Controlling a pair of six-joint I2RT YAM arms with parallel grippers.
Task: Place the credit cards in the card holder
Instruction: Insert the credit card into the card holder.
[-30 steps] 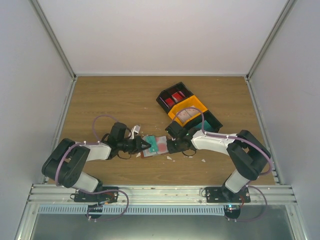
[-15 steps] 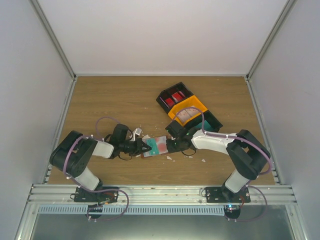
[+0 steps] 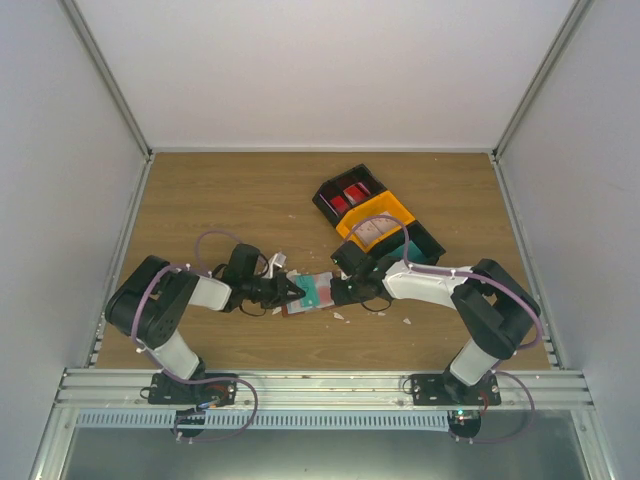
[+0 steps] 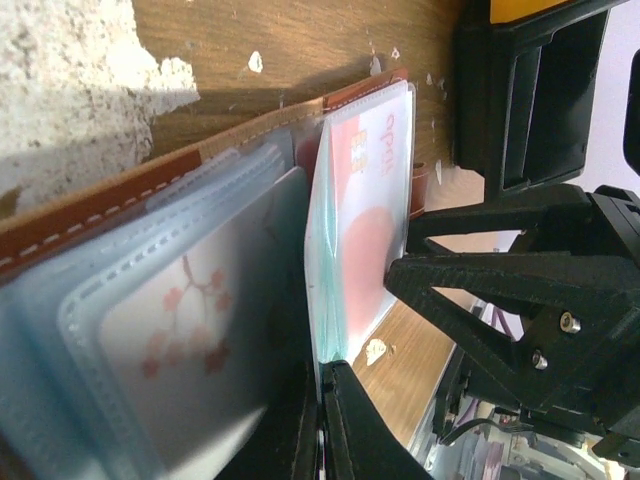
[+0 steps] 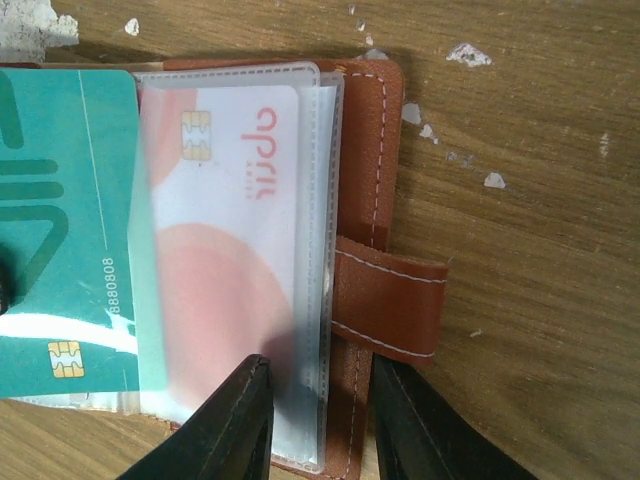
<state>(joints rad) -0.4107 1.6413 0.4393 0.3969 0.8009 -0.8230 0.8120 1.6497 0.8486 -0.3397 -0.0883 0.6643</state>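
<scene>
- Card holder [image 3: 308, 295] open flat on desk [image 3: 230, 200], brown leather, snap tab [image 5: 390, 300] off one long edge.
- In its top clear sleeve [image 5: 325, 250]: white card [image 5: 235, 250] with pink disc and chip.
- Teal card [image 5: 60, 200] just beside that sleeve, one edge tucked under it, far end cut off in right wrist view.
- More sleeves fanned out in left wrist view, one over a card with pink sprig print [image 4: 180, 320]; blurred, no detail readable.
- Bin tray [image 3: 400, 212] behind card holder, apart from it: red cards [image 3: 348, 195] in far black compartment, pale card [image 3: 372, 232] in orange middle one, something teal [image 3: 412, 248] in nearest, mostly hidden by right arm.
- White scraps [image 5: 470, 52] scattered round card holder.
- Left end effector [image 3: 290, 288] at card holder's left end, pinched shut at the teal card.
- Right end effector [image 5: 320, 420] at opposite end, partly open, fingers [image 5: 400, 420] straddling sleeve edge by snap tab; no hold visible.
- Both arms low, forearms reaching inward, meeting at card holder.
</scene>
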